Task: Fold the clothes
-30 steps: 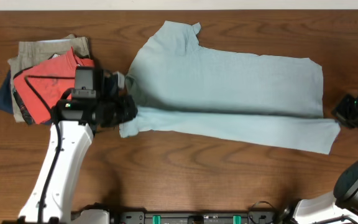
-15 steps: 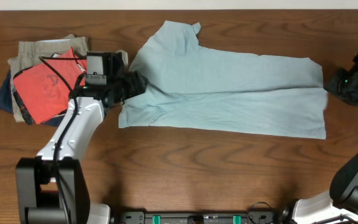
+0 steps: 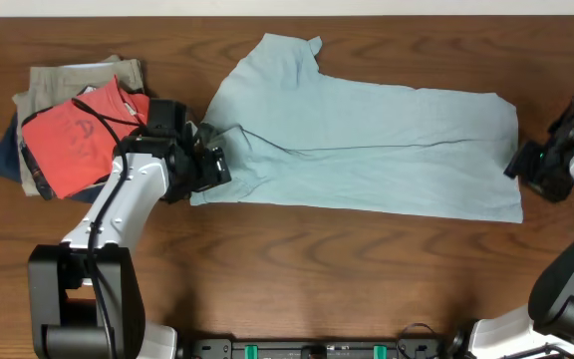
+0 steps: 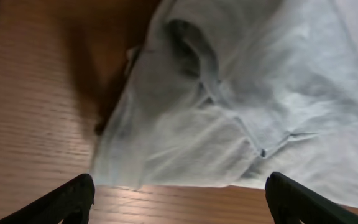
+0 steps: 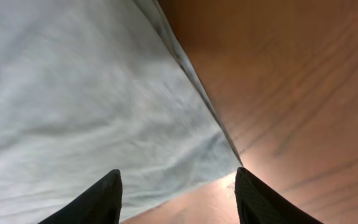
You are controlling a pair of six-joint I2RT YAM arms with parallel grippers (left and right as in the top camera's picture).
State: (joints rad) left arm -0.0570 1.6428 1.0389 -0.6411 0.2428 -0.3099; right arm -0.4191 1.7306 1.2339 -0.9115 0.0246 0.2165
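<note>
While the wooden table (image 3: 297, 269) carries the clothes (image 3: 367, 150) spread across its middle, a stack of folded garments (image 3: 68, 140) sits beside their left end. The left gripper (image 3: 217, 165) hovers there, jaws spread wide. The right gripper (image 3: 519, 168), also spread, pinches nothing at the right edge.

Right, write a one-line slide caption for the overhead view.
Left gripper and right gripper open at opposite ends of the pale blue garment on the table.
</note>
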